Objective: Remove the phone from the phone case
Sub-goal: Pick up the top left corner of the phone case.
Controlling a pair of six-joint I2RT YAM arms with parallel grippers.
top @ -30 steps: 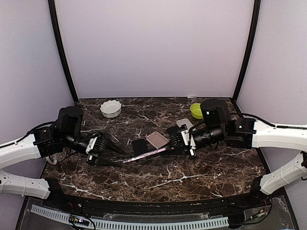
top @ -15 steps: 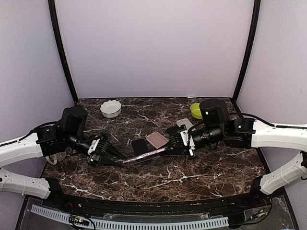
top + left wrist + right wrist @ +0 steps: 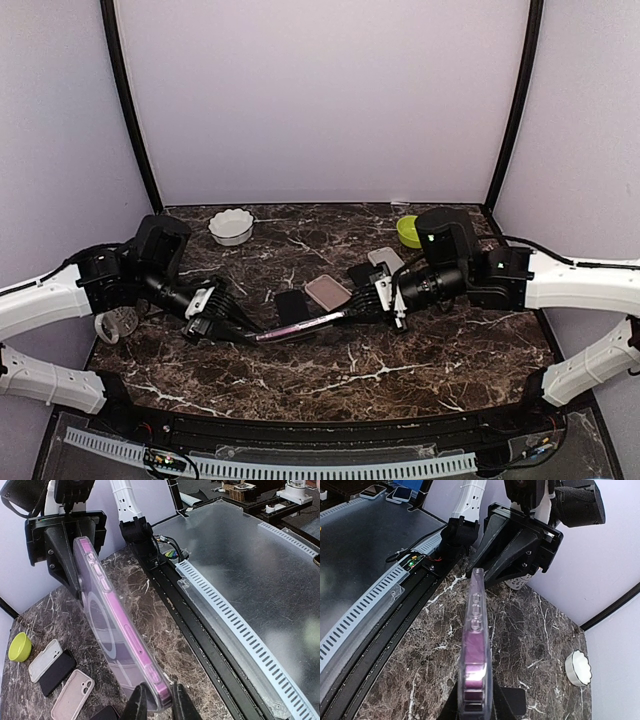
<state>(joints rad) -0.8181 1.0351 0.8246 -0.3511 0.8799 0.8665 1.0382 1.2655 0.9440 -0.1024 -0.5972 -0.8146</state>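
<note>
A purple phone in a clear phone case [image 3: 300, 325] hangs edge-up above the marble table, between my two arms. My left gripper [image 3: 250, 335] is shut on its left end; in the left wrist view both fingers [image 3: 137, 702] press the case's corner [image 3: 160, 690], with the phone [image 3: 107, 625] stretching away toward the other arm. My right gripper [image 3: 355, 312] is shut on the opposite end. From the right wrist, the phone [image 3: 476, 645] runs straight out from my right gripper [image 3: 476, 707] toward the black left gripper [image 3: 512, 550].
Loose cases lie behind the phone: a pinkish one [image 3: 327, 291], a white one [image 3: 385, 258] and two black ones [image 3: 291, 305]. A white fluted bowl [image 3: 231, 226] stands at the back left, a green bowl [image 3: 408, 231] at the back right. The table's black front rail [image 3: 200, 630] is close.
My left gripper has stayed at the phone's free end and its fingers have closed on the case. The right gripper has kept its hold without moving.
</note>
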